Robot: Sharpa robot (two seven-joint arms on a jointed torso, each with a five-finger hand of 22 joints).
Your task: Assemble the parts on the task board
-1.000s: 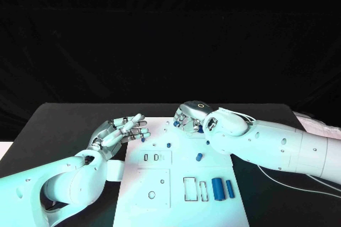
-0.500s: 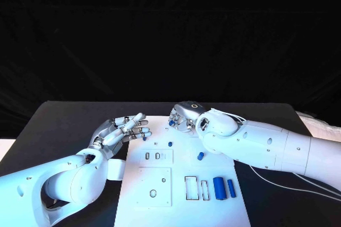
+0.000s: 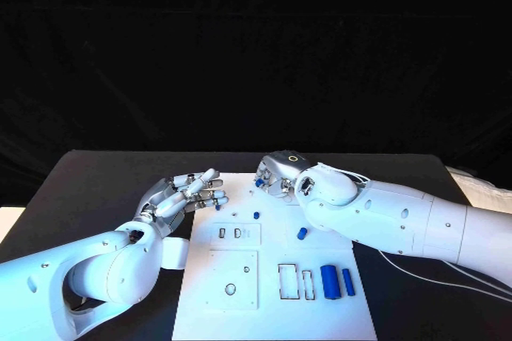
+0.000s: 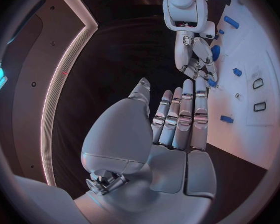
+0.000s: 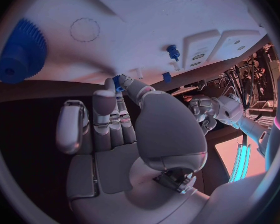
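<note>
The right hand [image 3: 280,180] pinches a small blue part [image 5: 118,81] at the board's [image 3: 320,315] far edge. The left hand [image 3: 183,197] hovers open at the board's left edge, holding nothing. A thin fingertip grip could let the part slip. The right wrist view shows a blue gear [image 5: 20,51]; the head view hides it.

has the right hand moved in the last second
Yes, slightly. In the head view the right hand has shifted towards the far left corner of the task board, judged against the board's far edge.
</note>
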